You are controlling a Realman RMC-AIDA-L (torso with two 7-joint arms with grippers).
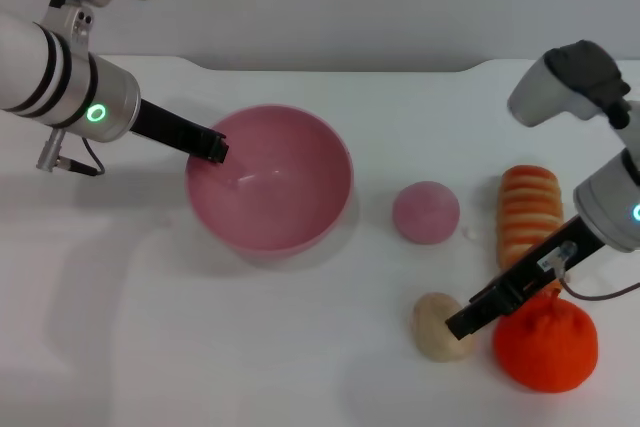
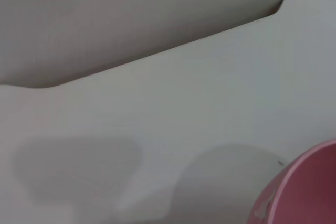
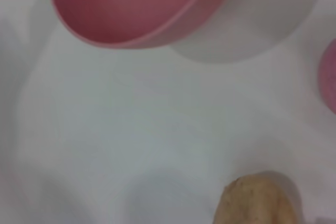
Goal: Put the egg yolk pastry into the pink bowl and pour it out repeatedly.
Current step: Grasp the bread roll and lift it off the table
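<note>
The table (image 1: 300, 347) is seen as a plain white surface carrying everything. The bowl (image 1: 270, 192), pink and the largest item, is stood upright and empty left of centre. Its left rim is met by the left gripper (image 1: 213, 147), whose dark fingers appear closed over the rim edge, though the far side of the grip is not clearly shown. At the right edge an orange knitted fruit (image 1: 546, 347) is found, with a striped roll (image 1: 528, 212) beyond it and a small pink dome (image 1: 426, 212) between roll and bowl. The pastry (image 1: 438, 327), the smallest piece, lies on the table well apart from the bowl, just beside the orange fruit. Above it hovers the tip of the right gripper (image 1: 468, 324); whether the fingers are spread or closed cannot be told.

A slip is judged possible: the lumpy pastry could be pinched off-centre and dropped short of the bowl. The orange fruit could be nudged by the arm, and the bowl tipped if the rim hold is loose.
</note>
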